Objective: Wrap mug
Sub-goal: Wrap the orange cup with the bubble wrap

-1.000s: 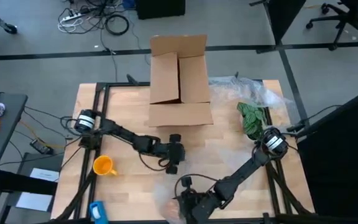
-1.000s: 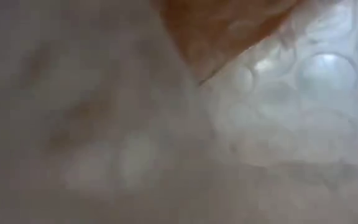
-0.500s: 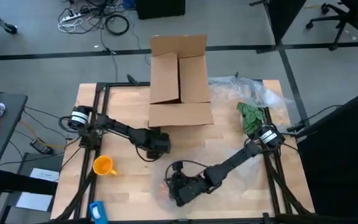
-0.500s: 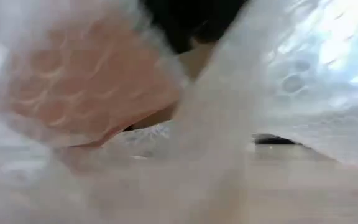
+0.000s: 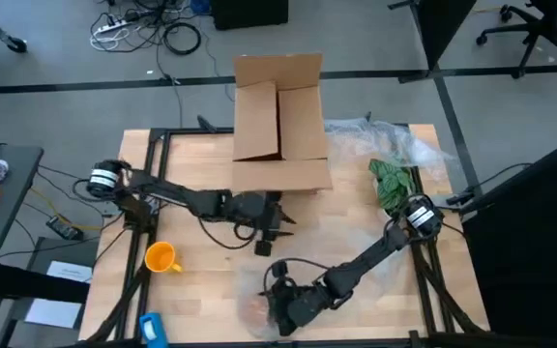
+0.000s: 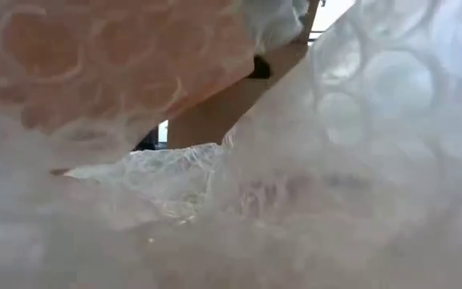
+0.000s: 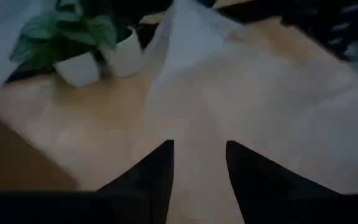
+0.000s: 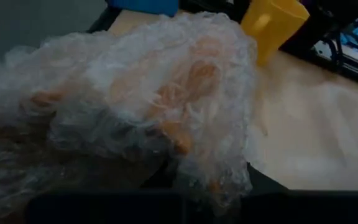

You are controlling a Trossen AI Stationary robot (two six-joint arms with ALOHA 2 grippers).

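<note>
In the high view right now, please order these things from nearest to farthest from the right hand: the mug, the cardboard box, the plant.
From the right hand, at the table's near edge:
1. The mug, at the left side of the table.
2. The plant, at the right side.
3. The cardboard box, at the far edge.

Low view, as it stands before me:

1. Clear bubble wrap sheet with round air cells [image 6: 359,152]: pressed right up against the lens, filling almost the whole picture. Large round cells show plainly at the upper right; the lower part is a milky blur.
2. Peach-orange tinted fold of the same wrap [image 6: 95,64]: upper left, cells visible through it.
3. Crumpled, whitish crinkled patch of film [image 6: 159,177]: centre-left, below the tinted fold.
4. Tan slanting strip [image 6: 231,104]: seen through the gap; I cannot tell what it is.
</note>
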